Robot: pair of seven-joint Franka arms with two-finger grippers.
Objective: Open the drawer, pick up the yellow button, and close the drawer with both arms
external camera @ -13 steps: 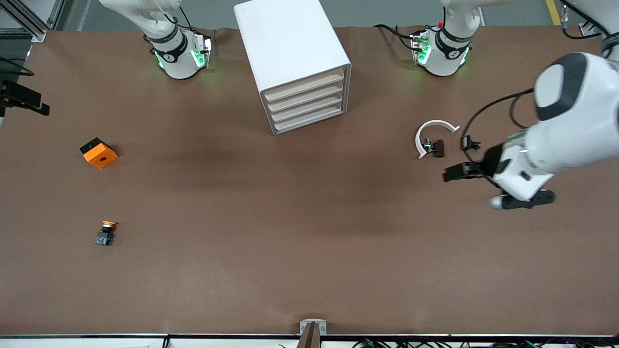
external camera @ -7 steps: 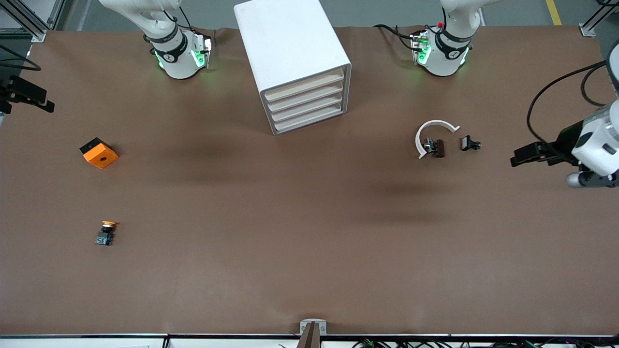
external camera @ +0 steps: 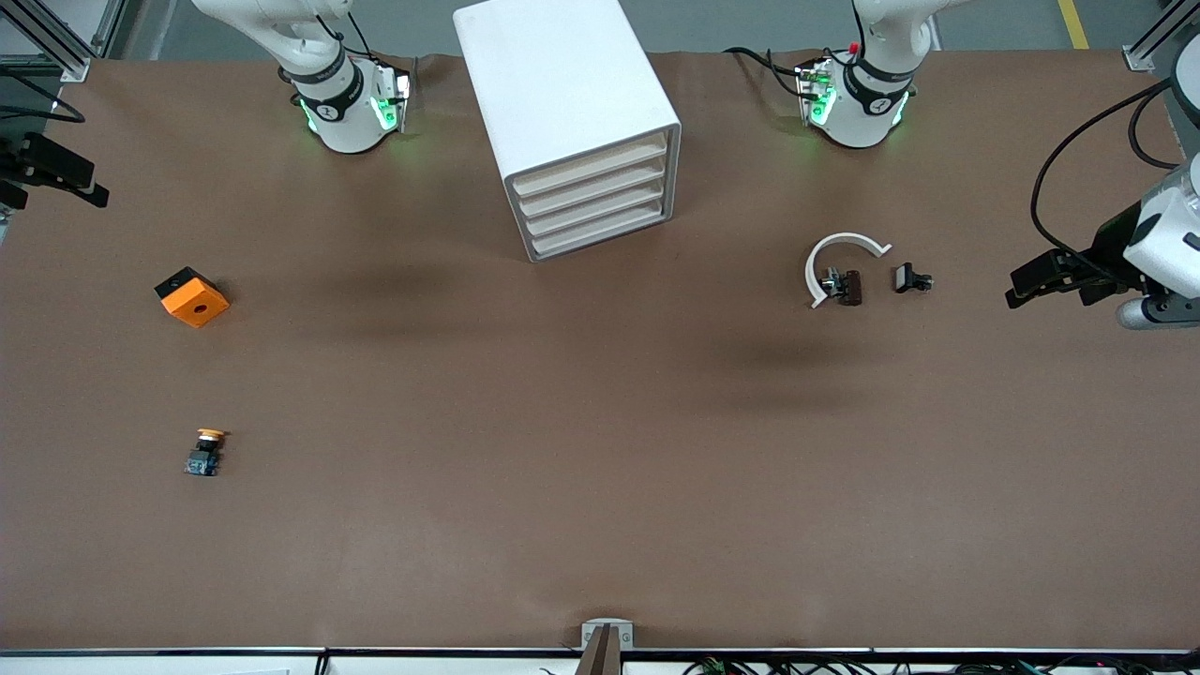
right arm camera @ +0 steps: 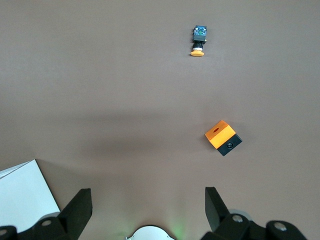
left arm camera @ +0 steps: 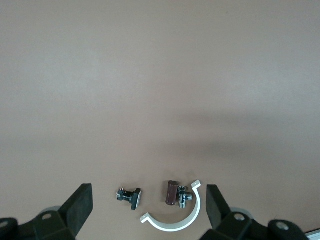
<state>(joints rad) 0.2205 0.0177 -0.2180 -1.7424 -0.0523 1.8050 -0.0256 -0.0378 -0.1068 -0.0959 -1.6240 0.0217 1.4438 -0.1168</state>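
The white cabinet [external camera: 562, 103] stands between the two arm bases, and its top drawer [external camera: 591, 167] is shut flush like the three below it. The button [external camera: 204, 452], with a yellow-orange cap, lies on the table toward the right arm's end [right arm camera: 199, 39], nearer to the front camera than the orange block. My left gripper [external camera: 1017, 289] hangs open and empty over the left arm's end of the table [left arm camera: 148, 194]. My right gripper [external camera: 94, 187] hangs open and empty over the right arm's edge of the table [right arm camera: 147, 196].
An orange block with a hole [external camera: 192, 296] lies on the table near the right arm's end [right arm camera: 223, 137]. A white arc [external camera: 837, 255] with small dark parts [external camera: 847, 287] lies toward the left arm's end [left arm camera: 175, 220]. The brown table [external camera: 600, 422] spreads wide around them.
The left arm has swung back from beside the white arc toward its own end of the table. The right gripper has shifted slightly. Both stay open.
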